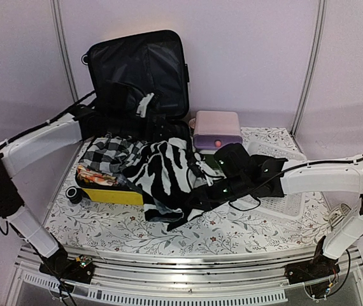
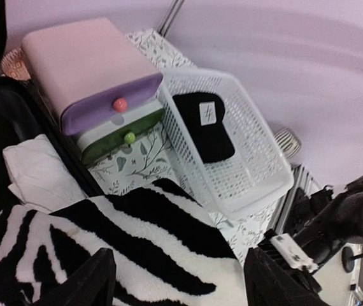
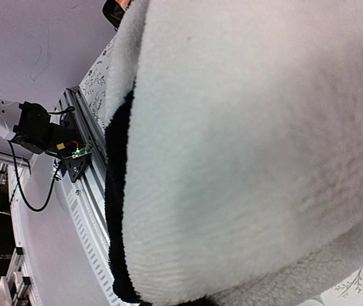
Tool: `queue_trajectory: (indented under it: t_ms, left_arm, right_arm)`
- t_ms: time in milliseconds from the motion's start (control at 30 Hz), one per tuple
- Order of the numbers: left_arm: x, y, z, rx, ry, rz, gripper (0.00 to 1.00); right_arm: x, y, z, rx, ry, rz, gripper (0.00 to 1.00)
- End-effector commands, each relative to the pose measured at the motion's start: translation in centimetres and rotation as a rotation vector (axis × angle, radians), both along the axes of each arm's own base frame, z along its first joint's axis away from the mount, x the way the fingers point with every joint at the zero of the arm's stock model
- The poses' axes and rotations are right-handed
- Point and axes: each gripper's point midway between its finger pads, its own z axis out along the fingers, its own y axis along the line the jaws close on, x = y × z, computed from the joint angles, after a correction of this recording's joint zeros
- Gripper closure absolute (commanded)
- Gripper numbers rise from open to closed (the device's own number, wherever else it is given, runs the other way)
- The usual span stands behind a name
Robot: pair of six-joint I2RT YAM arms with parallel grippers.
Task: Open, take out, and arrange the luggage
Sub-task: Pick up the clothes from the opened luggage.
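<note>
Luggage: the luggage (image 1: pixel 111 194) lies open on the left half of the bench (image 1: pixel 232 233). Its yellow shell faces the near-left corner, and the black-lined lid (image 1: pixel 137 64) stands upright along the back edge.
Left edge: the left arm comes in over this edge and crosses the open shell, so there is little room on that side. A black wheel (image 1: pixel 74 193) sits at the shell's near-left corner.
Left pincer: the left pincer (image 2: pixel 180 261) is spread wide with nothing between the fingers. It hangs above the zebra fleece (image 1: pixel 162 172) and looks toward the right side of the bench.
Right pincer: the right pincer (image 1: pixel 197 196) is pushed into the fleece at the shell's near-right corner. Fleece fills its own camera and hides the fingers, but it is nearly closed.
Near edge: a band of floral bench shows between the shell's front and the metal rail. The fleece hem spills down onto it.
Right side: a pink-and-purple drawer box (image 1: pixel 216 127) sits just beside the luggage's right wall, toward the back. Next along is the white mesh basket (image 1: pixel 293 205), with the right arm lying over it.
Basket: it sits tilted and holds a black item (image 2: pixel 204 124) with a white tag.
In the way: the fleece drapes over the shell's right rim. A checked cloth (image 1: pixel 108 153) is heaped inside on the left, and a white folded piece (image 2: pixel 38 172) lies at the rim by the drawer box.
</note>
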Motion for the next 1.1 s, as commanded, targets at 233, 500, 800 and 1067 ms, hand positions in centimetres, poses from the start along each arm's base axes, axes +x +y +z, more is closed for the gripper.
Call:
queue_trajectory:
  t_ms: [233,500,800,1067]
  left_arm:
    - [0.7,-5.5,-0.2,0.156,-0.160,-0.250,0.18]
    - [5.6,-7.4,-2.7,0.341,-0.062,-0.184,0.11]
    - [4.3,-7.2,-6.5,0.446,-0.023,-0.202,0.08]
    - [2.1,-7.6,-4.3,0.366,-0.005,-0.275,0.14]
  right_arm:
    - [2.1,-1.6,2.3,-0.081,-0.349,0.033,0.97]
    - [3.3,-3.3,3.8,-0.234,-0.574,0.027,0.97]
    - [4.2,-2.3,4.3,-0.305,-0.672,0.051,0.97]
    - [4.4,-1.9,3.4,-0.330,-0.669,0.063,0.97]
